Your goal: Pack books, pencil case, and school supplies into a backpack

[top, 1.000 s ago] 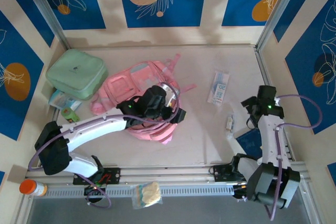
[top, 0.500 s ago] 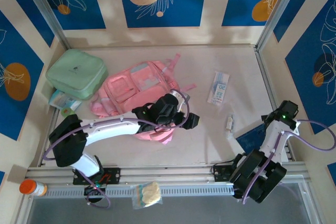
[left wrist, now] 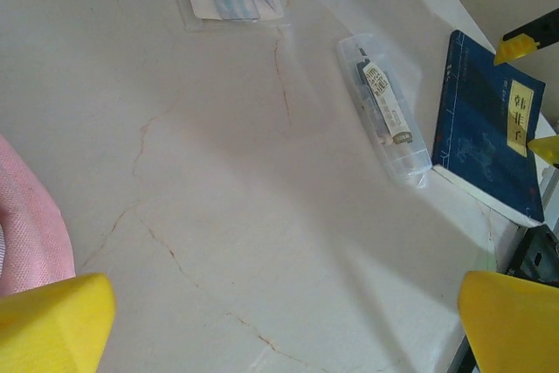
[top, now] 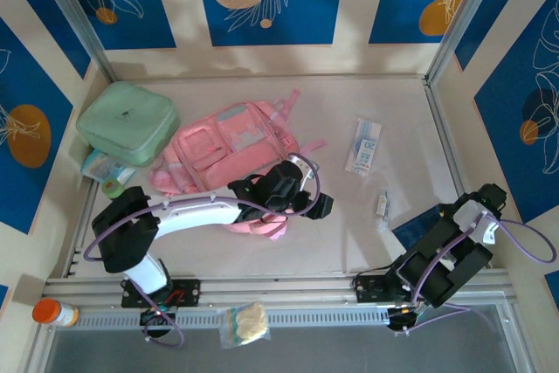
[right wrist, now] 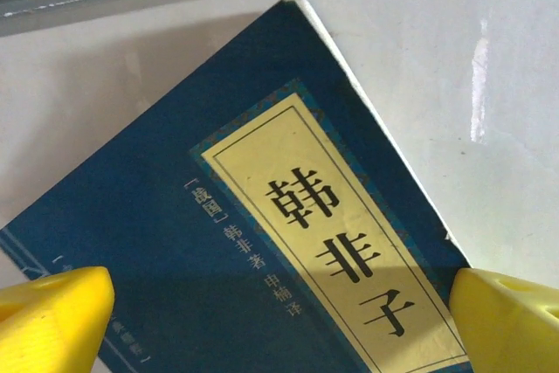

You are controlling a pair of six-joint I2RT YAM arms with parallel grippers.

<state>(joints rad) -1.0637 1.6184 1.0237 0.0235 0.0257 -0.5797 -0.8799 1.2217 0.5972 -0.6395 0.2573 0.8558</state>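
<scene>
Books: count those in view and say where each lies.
1. One navy book lies flat near the table's right front edge, beside a clear pen box. Other books may be hidden from view.

Top view, roughly: the backpack (top: 223, 141) sits left of centre, and the zip case (top: 127, 122) is just beside it on the upper left, close to the left wall. A couple of small packets (top: 105, 166) lie at the zip case's lower edge. The ruler packet (top: 364, 146) lies right of centre, well apart from the backpack. Below it there's a small tube box (top: 382, 204), and to the lower right of that a book (top: 417, 231), near the right rail. A bottle (top: 52, 312) sits way down in the bottom left corner, by the front rail.
</scene>
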